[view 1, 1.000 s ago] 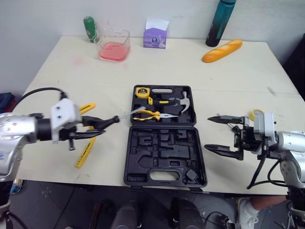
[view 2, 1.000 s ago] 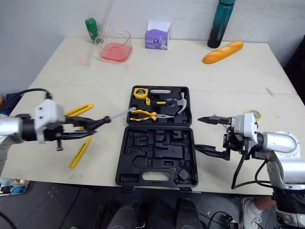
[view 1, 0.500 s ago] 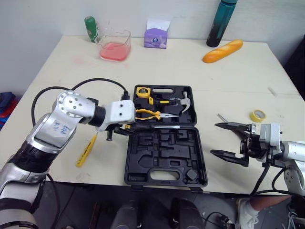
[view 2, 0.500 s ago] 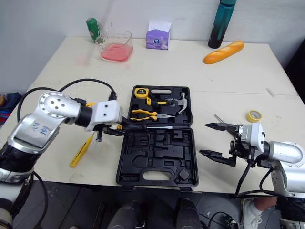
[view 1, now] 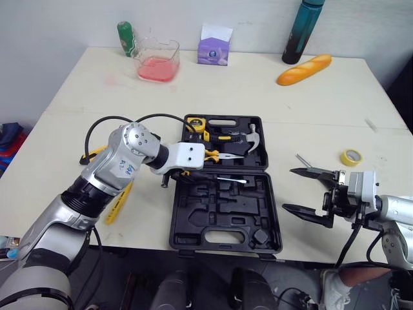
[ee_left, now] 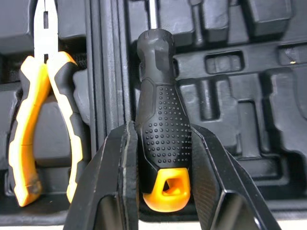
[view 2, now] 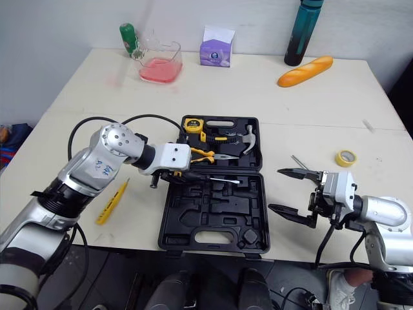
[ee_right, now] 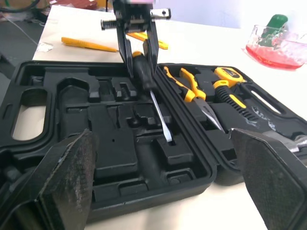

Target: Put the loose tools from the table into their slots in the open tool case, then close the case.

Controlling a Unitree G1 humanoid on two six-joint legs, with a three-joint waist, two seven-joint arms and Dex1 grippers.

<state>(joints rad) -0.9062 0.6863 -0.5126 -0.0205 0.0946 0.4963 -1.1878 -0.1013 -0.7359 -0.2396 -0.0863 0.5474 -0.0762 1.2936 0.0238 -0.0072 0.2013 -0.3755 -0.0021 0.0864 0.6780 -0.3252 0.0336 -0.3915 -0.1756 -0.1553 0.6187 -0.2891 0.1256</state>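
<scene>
While my left gripper [ee_left: 162, 128] pinches the screwdriver [ee_right: 144, 74] by its black handle, the shaft points across the near half of the open tool case [view 1: 222, 216], just beside the pliers [view 1: 216, 153]. My right gripper [view 1: 288, 189] hovers, fingers spread wide, near the case's right edge.

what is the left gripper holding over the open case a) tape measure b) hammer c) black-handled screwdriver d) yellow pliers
c: the left gripper is shut on the black handle of the screwdriver, while the pliers, tape measure and hammer lie in the case
</scene>
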